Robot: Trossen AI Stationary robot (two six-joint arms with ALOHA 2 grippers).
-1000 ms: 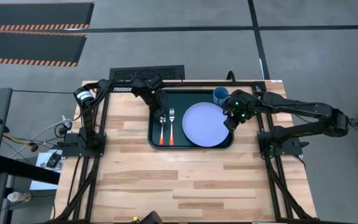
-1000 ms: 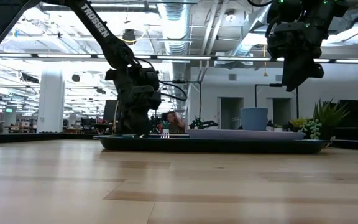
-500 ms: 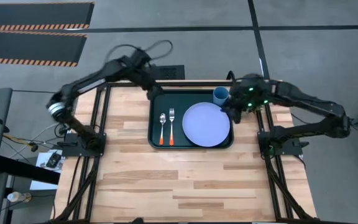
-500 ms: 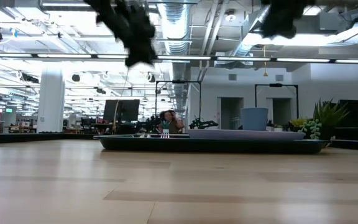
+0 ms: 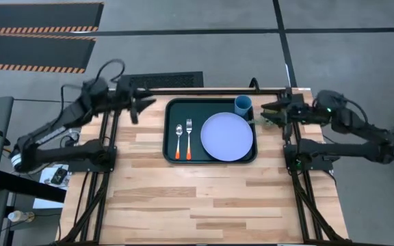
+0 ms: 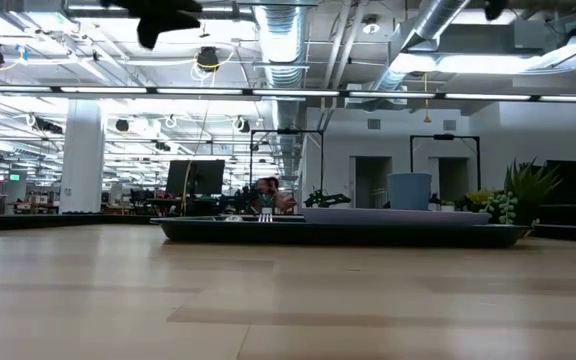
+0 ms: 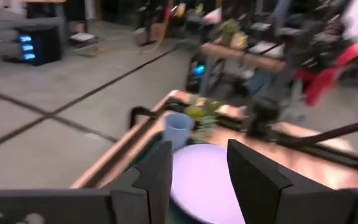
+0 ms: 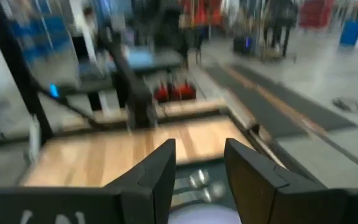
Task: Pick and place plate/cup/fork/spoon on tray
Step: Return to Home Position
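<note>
The dark tray (image 5: 170,130) lies at the table's far middle. On it rest the lavender plate (image 5: 226,137), the blue cup (image 5: 243,105) upright at its far right corner, and the orange-handled spoon (image 5: 178,140) and fork (image 5: 189,139) side by side at its left. My left gripper (image 5: 137,107) is open and empty, raised beyond the tray's left side; its wrist view (image 7: 197,174) looks over the plate (image 7: 204,186) and cup (image 7: 178,129). My right gripper (image 5: 269,113) is open and empty, raised beyond the tray's right side, also shown in its wrist view (image 8: 201,168).
Bare wooden table (image 5: 204,198) stretches from the tray to the near edge. Black frame posts stand at the table's left (image 5: 98,154) and right (image 5: 303,157). In the low view the tray (image 6: 338,232) sits level, with the cup (image 6: 409,190) standing above it.
Both grippers have risen and drawn away from the tray, the left toward the table's left edge, the right toward its right edge, leaving the low view almost entirely. Plate, cup, fork and spoon stay in place on the tray.
</note>
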